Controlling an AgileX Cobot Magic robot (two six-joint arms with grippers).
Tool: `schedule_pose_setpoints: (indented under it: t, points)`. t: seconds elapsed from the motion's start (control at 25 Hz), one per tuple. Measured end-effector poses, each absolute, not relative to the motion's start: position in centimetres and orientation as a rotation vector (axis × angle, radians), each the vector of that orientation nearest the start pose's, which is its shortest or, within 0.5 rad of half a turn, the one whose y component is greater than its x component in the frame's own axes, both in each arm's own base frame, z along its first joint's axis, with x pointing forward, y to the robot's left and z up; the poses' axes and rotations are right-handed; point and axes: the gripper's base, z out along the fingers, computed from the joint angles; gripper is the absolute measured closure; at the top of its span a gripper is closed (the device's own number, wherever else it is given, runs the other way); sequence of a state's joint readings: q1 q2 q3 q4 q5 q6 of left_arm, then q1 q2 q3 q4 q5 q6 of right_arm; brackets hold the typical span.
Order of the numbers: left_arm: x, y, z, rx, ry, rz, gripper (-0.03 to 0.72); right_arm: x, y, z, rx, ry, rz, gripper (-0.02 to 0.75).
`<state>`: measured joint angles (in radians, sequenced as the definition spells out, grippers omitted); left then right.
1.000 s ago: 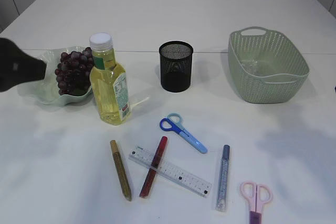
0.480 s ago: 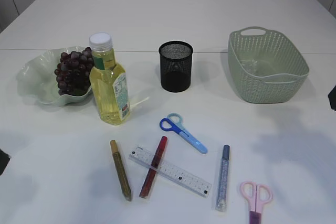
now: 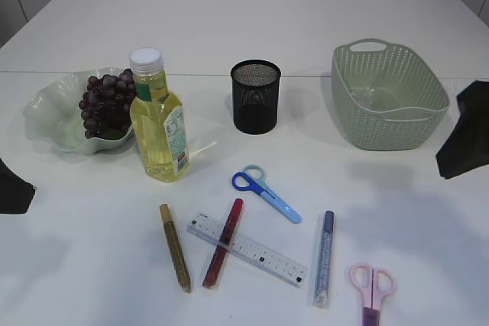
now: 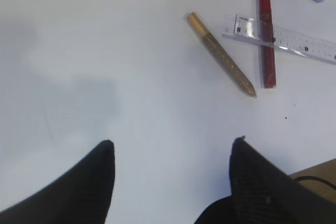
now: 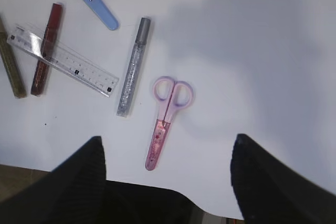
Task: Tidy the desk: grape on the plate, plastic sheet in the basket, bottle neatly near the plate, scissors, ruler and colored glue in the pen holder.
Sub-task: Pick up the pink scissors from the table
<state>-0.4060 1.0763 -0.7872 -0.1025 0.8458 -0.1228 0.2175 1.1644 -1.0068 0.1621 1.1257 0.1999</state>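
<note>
The grapes [image 3: 105, 106] lie on the pale green plate [image 3: 47, 118] at the left, with the oil bottle [image 3: 159, 129] upright just right of it. Something clear and crinkled, seemingly the plastic sheet [image 3: 371, 97], lies in the green basket [image 3: 397, 124]. The black mesh pen holder [image 3: 256, 98] stands mid-table. In front lie blue scissors [image 3: 266, 188], a clear ruler [image 3: 248, 248], red glue [image 3: 223, 242] across it, gold glue [image 3: 175, 246], silver glue [image 3: 325, 259] and pink scissors [image 3: 372, 288]. My left gripper [image 4: 173, 141] hangs open over bare table. My right gripper [image 5: 168, 139] is open above the pink scissors [image 5: 167, 108].
The white table's front edge [image 5: 31, 167] runs just below the pink scissors and the glue sticks. My left arm [image 3: 11, 188] shows at the left border and my right arm [image 3: 464, 131] at the right border, beside the basket.
My left arm has left the plate and dropped to the lower left edge. My right arm has come into view at the right, beside the basket. Objects have not moved.
</note>
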Motion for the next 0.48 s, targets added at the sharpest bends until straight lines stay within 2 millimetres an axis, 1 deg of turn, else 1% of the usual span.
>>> schedule_pose_setpoints:
  t: [0.12,0.24,0.36,0.48]
  points:
    - [17.7,-8.4,28.3,0.308,2.625,-0.307,0.190,19.8,7.1,31.8,0.079,2.782,0.260,0.163]
    - [18.0,-8.4,27.8,0.253,2.661,-0.306,0.190,19.8,7.6,31.9,0.216,2.743,0.227,0.163]
    - [18.9,-8.7,26.6,0.199,2.727,-0.285,0.190,20.1,7.8,31.5,0.304,2.745,0.217,0.163]
    - [19.9,-9.2,24.8,0.183,2.806,-0.258,0.190,20.6,8.0,30.6,0.347,2.796,0.194,0.163]
